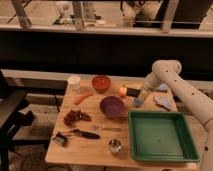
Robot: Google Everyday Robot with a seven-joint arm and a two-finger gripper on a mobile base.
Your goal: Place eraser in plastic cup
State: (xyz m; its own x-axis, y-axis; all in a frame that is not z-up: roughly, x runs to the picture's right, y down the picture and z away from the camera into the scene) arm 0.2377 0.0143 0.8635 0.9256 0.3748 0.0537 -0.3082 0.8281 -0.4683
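The eraser (132,92) is a small dark block held in my gripper, just right of an orange fruit (123,90). The small blue plastic cup (138,102) stands just in front of it, right of the purple bowl (112,106). My gripper (143,92) hangs at the end of the white arm, just above the blue cup. I cannot tell whether it touches the cup.
A green tray (186,145) fills the front right. A white cup (74,81), a red bowl (101,83) and a carrot (82,98) are at the back left. Grapes (75,117), a black-handled utensil (82,133), a fork (107,128) and a metal cup (115,146) lie in front. Bluish cloth (164,102) lies at the right edge.
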